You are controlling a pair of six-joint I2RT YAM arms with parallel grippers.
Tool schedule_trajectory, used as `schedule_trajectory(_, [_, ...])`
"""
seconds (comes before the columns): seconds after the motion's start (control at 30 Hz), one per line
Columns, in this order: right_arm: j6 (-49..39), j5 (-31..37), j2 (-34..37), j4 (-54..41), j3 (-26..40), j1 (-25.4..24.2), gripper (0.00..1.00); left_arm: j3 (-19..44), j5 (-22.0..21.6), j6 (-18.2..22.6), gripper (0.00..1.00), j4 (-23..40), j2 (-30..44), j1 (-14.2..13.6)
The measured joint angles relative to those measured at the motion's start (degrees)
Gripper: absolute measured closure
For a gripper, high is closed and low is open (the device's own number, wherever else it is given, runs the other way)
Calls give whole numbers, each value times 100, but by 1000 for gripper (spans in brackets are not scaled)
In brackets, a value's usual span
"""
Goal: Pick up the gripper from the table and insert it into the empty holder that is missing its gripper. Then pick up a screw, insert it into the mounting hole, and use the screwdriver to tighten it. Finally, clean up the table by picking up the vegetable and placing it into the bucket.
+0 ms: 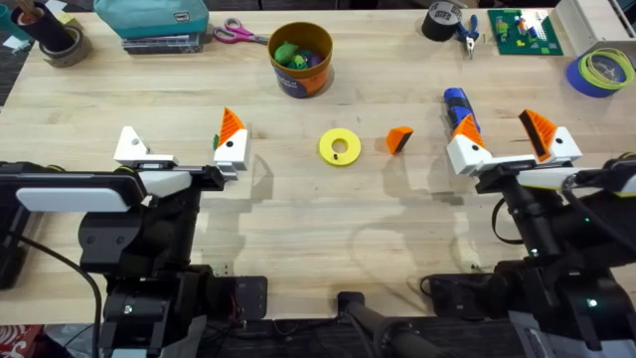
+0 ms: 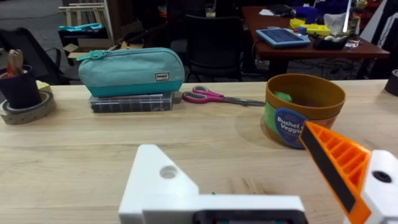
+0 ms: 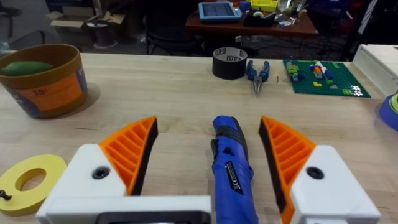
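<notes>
The loose orange ribbed gripper [image 1: 398, 139] lies mid-table, right of a yellow disc [image 1: 340, 147]. My left gripper [image 1: 179, 145] [image 2: 230, 143] is open. Its outer finger is the bare white holder [image 1: 129, 144] [image 2: 158, 180], and the other finger carries an orange wedge [image 2: 333, 162]. My right gripper [image 1: 509, 141] [image 3: 208, 124] is open, with both fingers orange-padded. The blue screwdriver [image 1: 457, 107] [image 3: 229, 165] lies on the table just ahead of it, untouched. The bucket [image 1: 301, 60] [image 2: 303, 109] [image 3: 43, 81] stands at the back centre with a green vegetable [image 1: 287, 54] [image 3: 28, 66] inside. A small dark piece, perhaps a screw [image 3: 4, 196], sits on the disc.
Along the far edge are a teal pouch [image 1: 151, 18] on a flat case, pink scissors [image 1: 237, 34], a black tape roll [image 1: 440, 20], blue pliers [image 1: 467, 35] and a green brick plate [image 1: 525, 32]. A blue tape roll [image 1: 601, 72] sits far right.
</notes>
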State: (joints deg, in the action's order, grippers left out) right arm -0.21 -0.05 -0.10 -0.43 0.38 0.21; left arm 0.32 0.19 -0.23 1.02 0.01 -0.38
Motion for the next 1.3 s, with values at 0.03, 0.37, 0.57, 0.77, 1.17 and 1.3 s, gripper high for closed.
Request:
schedule_trajectory(0.03, [0, 0, 0, 0, 0, 0, 7, 0, 0, 0, 13, 0, 0, 0])
schedule_trajectory(0.37, [-7, 2, 0, 47, 0, 0, 5, 0, -2, 2, 13, -260, 0, 0])
schedule_trajectory(0.57, [-22, 4, 9, 924, 174, 0, 6, 152, -2, 10, 11, -265, 0, 0])
schedule_trajectory(0.77, [-22, 2, 222, -77, 1563, 0, 6, 1303, -5, 24, 10, 777, 203, 0])
schedule_trajectory(1.17, [-24, 0, 2864, -2683, 4812, 0, 6, 4379, -7, 90, 10, 3365, 2827, 0])
schedule_trajectory(1.3, [-24, 0, 3952, -3612, 5621, 0, 6, 5175, -7, 90, 9, 4130, 3862, 0])
